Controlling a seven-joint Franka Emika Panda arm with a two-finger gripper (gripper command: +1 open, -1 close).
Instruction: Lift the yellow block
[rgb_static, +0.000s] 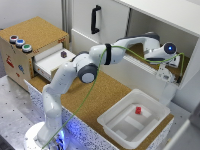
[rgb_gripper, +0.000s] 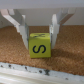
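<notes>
From the exterior view I get the whole layout: the white arm (rgb_static: 85, 70) reaches from its base over the cork-topped counter (rgb_static: 107, 95) toward the open cabinet shelf (rgb_static: 155, 55) on the exterior view's right; a white bin (rgb_static: 112, 120) sits on the counter with a small red block (rgb_static: 138, 110) inside; a wooden box (rgb_static: 30, 35) with an open white drawer (rgb_static: 50, 62) stands at the exterior view's left, a small dark cube (rgb_static: 63, 54) on the drawer.

That view gives me the gripper (rgb_static: 167, 75) only as a blurred white shape low in the shelf; I cannot make out its fingers or the block there.

The wrist view fills that gap: the gripper (rgb_gripper: 39, 36) has its two fingers (rgb_gripper: 21, 29) spread just wider than the yellow block (rgb_gripper: 39, 45), one on each side; the block sits between the fingertips on a cork surface (rgb_gripper: 65, 52), a dark "S" on its near face. Whether the pads touch its sides I cannot tell; its far faces are hidden.
</notes>
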